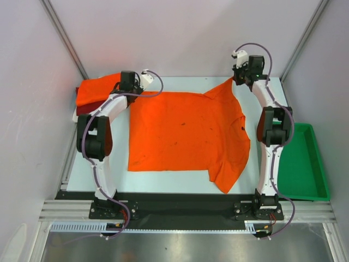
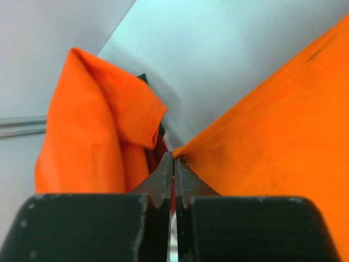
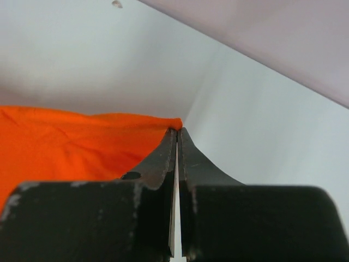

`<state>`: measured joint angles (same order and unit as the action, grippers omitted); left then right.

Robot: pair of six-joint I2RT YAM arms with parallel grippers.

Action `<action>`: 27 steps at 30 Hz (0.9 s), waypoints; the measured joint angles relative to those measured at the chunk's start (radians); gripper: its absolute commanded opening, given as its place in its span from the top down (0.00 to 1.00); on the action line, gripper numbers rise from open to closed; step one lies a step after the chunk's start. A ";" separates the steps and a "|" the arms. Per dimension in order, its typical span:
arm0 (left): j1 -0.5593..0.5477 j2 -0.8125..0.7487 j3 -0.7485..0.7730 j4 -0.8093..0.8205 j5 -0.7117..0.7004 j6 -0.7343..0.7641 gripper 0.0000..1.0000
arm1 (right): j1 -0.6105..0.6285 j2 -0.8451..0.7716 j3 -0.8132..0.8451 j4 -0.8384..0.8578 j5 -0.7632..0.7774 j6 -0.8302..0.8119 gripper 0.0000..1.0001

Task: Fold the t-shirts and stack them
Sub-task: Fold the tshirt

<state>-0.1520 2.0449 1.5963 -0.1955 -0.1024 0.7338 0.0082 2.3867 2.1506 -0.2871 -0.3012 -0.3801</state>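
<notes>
A bright orange t-shirt lies spread over the table, one sleeve hanging toward the near edge. My left gripper is shut on its far left corner, its tips pinching the hem. My right gripper is shut on the far right corner, which is pulled up into a peak. In the right wrist view the cloth stretches away to the left of the gripper. A heap of t-shirts, orange over dark red, sits in the back left corner.
A green plastic tray lies at the right edge of the table. White enclosure walls stand close behind and beside both grippers. The heap of shirts is right beside the left gripper.
</notes>
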 measured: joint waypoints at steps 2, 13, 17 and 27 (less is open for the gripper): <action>0.000 -0.063 -0.044 0.000 0.010 0.000 0.99 | -0.011 -0.104 -0.102 -0.003 -0.010 -0.002 1.00; 0.000 -0.262 -0.266 0.016 0.051 -0.003 0.99 | -0.044 -0.550 -0.568 0.000 -0.056 -0.004 1.00; 0.000 -0.324 -0.367 0.014 0.062 -0.010 1.00 | -0.035 -0.647 -0.731 -0.010 -0.066 0.006 1.00; 0.000 -0.451 -0.499 0.014 0.070 -0.027 1.00 | -0.027 -0.903 -0.958 -0.051 -0.074 0.032 1.00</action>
<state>-0.1516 1.5944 1.0969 -0.1818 -0.0322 0.7071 -0.0189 1.4834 1.1923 -0.3386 -0.3748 -0.3485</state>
